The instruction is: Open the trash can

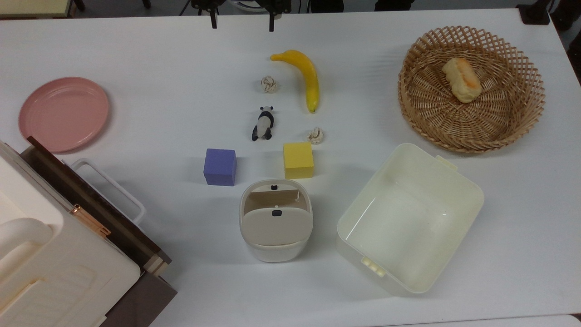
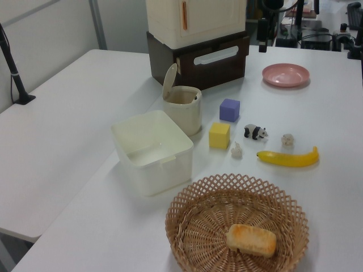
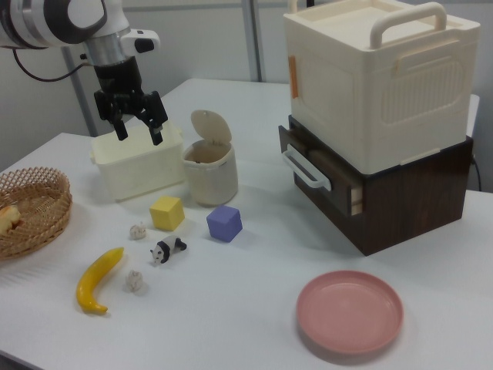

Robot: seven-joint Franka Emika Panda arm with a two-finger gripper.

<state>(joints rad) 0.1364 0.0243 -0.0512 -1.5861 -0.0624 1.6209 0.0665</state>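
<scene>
Trash can (image 3: 210, 176) on bench (image 3: 254, 308), flip lid (image 3: 210, 128) raised; end effector (image 3: 139, 127) above, fingers spread, empty.

A big white surface (image 1: 136, 54) holds many things; a pink plate (image 1: 63, 112), a yellow banana (image 1: 305, 75), a toy panda (image 1: 263, 123), a purple block (image 1: 220, 166) and a yellow block (image 1: 298, 160) lie on it; the trash can (image 1: 276, 222) stands beside a cream tub (image 1: 408, 218); a woven basket (image 1: 471, 88) sits near one corner; a brown box (image 3: 385, 185) stands there too.
</scene>
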